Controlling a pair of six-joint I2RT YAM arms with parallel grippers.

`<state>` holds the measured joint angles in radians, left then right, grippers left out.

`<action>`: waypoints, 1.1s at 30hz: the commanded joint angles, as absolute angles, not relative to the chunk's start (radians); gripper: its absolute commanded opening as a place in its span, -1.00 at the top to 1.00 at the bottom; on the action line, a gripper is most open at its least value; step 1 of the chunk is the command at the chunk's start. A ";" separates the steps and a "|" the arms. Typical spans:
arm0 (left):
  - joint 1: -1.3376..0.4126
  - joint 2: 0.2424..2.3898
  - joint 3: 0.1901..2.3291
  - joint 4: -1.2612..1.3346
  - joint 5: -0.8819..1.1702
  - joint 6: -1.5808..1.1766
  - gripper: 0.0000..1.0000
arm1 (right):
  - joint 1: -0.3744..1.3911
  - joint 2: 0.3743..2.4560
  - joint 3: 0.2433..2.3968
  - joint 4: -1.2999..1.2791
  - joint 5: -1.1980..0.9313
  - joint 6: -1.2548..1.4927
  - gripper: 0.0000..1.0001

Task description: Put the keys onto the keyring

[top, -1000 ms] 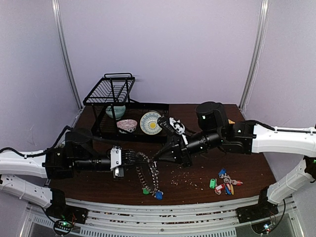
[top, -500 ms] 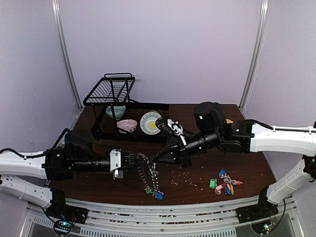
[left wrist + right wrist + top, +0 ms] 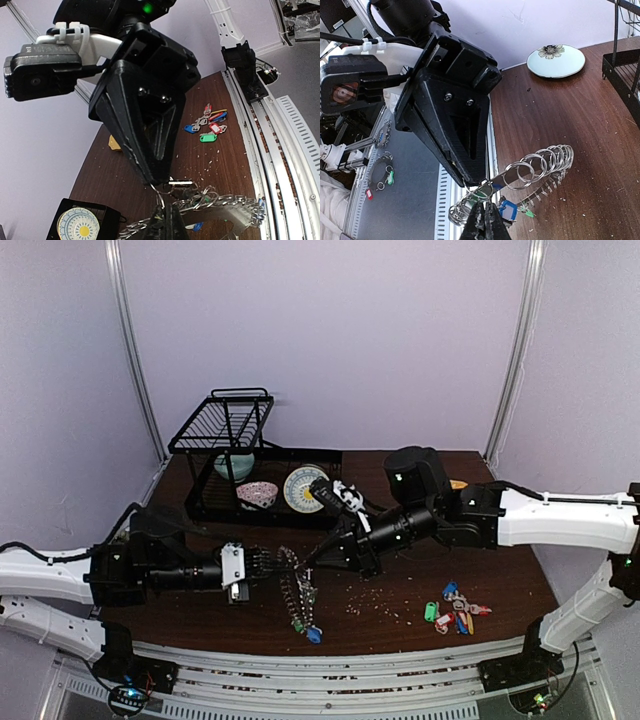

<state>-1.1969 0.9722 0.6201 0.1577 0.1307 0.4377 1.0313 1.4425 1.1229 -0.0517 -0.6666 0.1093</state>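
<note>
1. The left gripper [image 3: 270,561] reached in from the left at mid-table. Its fingers were pressed together on the rim of the keyring [image 3: 298,590].
2. The right gripper [image 3: 312,564] came in from the right and met the left one tip to tip, jaws closed. In the right wrist view its fingers [image 3: 485,222] sat together right at the silver rings [image 3: 540,162]. What they pinched, I could not tell.
3. The keyring was off the table and hung edge-down below the two fingertips. A green tag [image 3: 297,625] and a blue tag [image 3: 314,635] dangled at its lowest point, near the front edge.
4. In the left wrist view a short silver piece [image 3: 180,183] lay crosswise just under the right fingertips. Whether it was one of the keys, I could not tell.
5. A bunch with coloured tags [image 3: 455,608] lay flat on the table [image 3: 500,580] to the right, well apart from both grippers.
6. Pale crumbs [image 3: 375,600] were scattered on the wood between the keyring and that bunch.
7. A black dish rack [image 3: 235,455] stood at the back left. Its tray held a yellow-patterned plate [image 3: 303,488], a pink bowl [image 3: 258,495] and a teal bowl [image 3: 235,466].
8. The right wrist view showed a white saucer [image 3: 556,61] with a flower print on the wood beyond the left arm.
</note>
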 commanded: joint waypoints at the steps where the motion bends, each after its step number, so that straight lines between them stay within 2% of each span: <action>1: -1.220 0.928 0.641 0.386 0.191 0.425 1.00 | 1.000 1.483 1.126 -0.056 -0.593 0.147 1.00; 9: -1.220 0.916 0.634 0.404 0.194 0.411 1.00 | 0.990 1.479 1.104 -0.019 -0.569 0.155 1.00; 19: -1.218 0.907 0.617 0.475 0.184 0.351 1.00 | 0.992 1.465 1.071 0.134 -0.680 0.166 0.99; 27: -1.209 0.907 0.612 0.523 0.190 0.268 1.00 | 0.992 1.312 0.966 0.199 -0.596 0.108 0.38; 30: -1.207 0.913 0.612 0.534 0.214 0.246 1.00 | 0.991 1.259 0.944 0.218 -0.589 0.061 0.27; 33: -1.207 0.905 0.612 0.533 0.219 0.247 1.00 | 0.992 1.229 0.964 0.199 -0.594 0.024 0.26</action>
<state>-1.2072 0.9218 0.5961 0.4164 0.1852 0.2802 0.9920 1.2831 0.9524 0.1604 -0.6155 0.0929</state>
